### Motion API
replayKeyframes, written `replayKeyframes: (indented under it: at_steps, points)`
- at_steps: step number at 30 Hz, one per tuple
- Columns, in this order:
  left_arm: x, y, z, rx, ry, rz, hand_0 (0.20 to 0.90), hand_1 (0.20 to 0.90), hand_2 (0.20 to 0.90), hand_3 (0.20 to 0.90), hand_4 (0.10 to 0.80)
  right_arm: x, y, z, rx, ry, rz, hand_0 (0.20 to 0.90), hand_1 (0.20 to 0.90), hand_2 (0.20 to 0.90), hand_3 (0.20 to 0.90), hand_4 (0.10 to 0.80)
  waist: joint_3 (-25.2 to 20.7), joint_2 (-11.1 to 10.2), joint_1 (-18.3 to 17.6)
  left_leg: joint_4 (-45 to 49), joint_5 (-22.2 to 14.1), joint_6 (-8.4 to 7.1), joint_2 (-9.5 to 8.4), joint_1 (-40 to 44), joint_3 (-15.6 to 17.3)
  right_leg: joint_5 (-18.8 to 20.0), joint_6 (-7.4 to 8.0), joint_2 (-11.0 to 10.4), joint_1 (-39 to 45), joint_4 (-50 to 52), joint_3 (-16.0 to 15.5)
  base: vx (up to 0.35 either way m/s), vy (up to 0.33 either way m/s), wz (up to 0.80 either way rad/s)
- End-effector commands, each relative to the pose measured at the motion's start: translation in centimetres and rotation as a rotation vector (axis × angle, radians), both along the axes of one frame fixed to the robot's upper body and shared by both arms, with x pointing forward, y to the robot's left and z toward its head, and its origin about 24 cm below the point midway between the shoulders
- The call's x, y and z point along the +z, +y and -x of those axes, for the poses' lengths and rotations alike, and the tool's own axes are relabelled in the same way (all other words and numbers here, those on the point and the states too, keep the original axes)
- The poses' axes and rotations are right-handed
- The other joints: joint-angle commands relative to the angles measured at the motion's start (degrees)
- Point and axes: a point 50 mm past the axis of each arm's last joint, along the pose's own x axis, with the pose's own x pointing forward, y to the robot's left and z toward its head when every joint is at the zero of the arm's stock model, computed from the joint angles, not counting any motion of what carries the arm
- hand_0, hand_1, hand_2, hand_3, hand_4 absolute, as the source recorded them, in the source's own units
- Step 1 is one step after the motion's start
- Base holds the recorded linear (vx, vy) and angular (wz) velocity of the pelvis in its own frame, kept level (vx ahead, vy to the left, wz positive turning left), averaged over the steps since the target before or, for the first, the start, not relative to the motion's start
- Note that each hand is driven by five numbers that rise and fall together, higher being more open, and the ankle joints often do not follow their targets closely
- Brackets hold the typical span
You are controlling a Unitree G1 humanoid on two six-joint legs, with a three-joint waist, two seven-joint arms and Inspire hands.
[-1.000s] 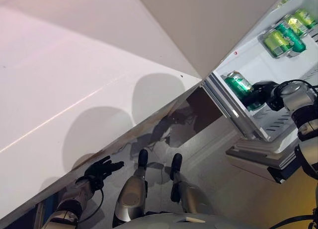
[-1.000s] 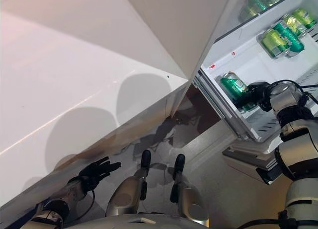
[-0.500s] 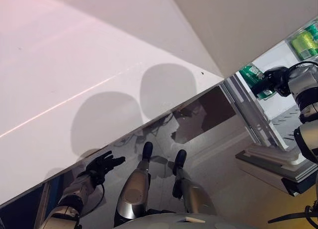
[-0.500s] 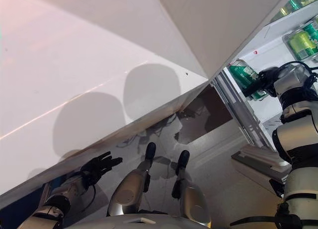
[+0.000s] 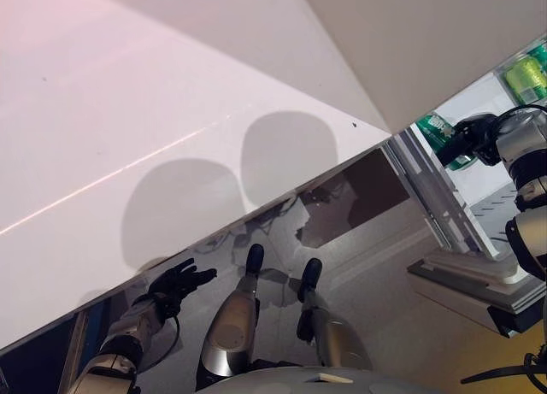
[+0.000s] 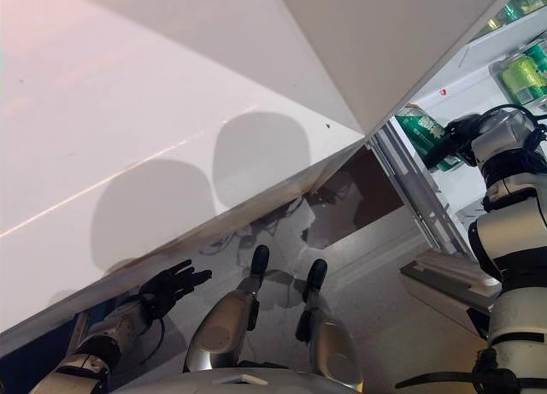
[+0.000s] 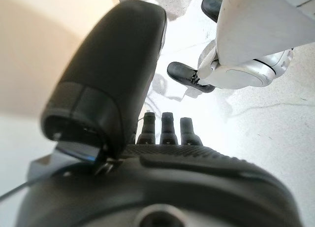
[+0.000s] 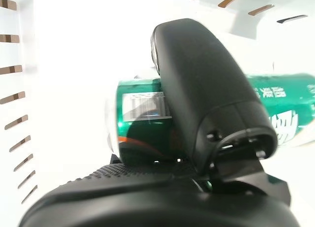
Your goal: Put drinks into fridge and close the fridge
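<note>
Where the white fridge door [image 5: 171,112] fills your left eye view, the right hand [image 5: 466,140] is letting go of a green can [image 5: 438,129] inside the open fridge [image 5: 479,185], another green can [image 5: 526,76] shelved farther in. Your right eye view adds more cans [image 6: 504,14] on a higher shelf. Left wrist: the left hand [image 7: 167,138] is open over grey floor [image 7: 256,113]. Right wrist: the thumb [image 8: 206,84] crosses the smooth cylinder against slotted white walls [image 8: 19,89].
</note>
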Motion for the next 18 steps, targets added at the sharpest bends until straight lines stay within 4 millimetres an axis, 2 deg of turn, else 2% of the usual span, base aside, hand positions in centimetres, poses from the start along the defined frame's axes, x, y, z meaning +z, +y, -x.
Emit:
replayKeyframes:
  at_steps: [1, 11, 18]
  points:
    - [-0.3, 2.2, 2.3, -0.041, 0.075, -0.08, 0.9, 0.9, 0.9, 0.9, 0.8, 4.2, -2.0, 0.9, -0.073, -0.076, 0.106, 0.9, 0.9, 0.9, 0.9, 0.8, -2.4, 0.0, 0.2, 0.3, -3.3, -1.15, -0.74, -2.5, -1.7, -2.7, 2.89, 0.1, -1.8, 4.1, -0.9, 0.0, 0.0, 0.0]
    - [-1.0, 2.7, 4.0, -0.061, 0.144, -0.103, 0.9, 0.9, 0.9, 0.9, 0.8, 3.2, -3.4, 1.8, -0.051, -0.083, 0.061, 0.9, 0.9, 0.9, 0.9, 0.8, -5.3, -0.8, -0.6, -0.9, -3.6, -1.16, -0.27, 0.1, -0.8, -2.4, 3.45, 0.2, 0.2, 3.1, -0.6, 0.001, 0.001, -0.01]
    - [-1.5, 3.4, 5.8, -0.096, 0.19, -0.126, 0.9, 0.9, 0.9, 0.9, 0.8, 3.9, -4.3, 2.7, 0.003, -0.161, 0.042, 0.9, 0.9, 0.9, 0.9, 0.8, -8.6, -1.9, -2.6, -1.5, -4.1, -1.16, 0.16, 2.7, 0.5, -2.2, 3.99, 0.3, 2.4, 2.1, 0.3, 0.029, 0.012, -0.04]
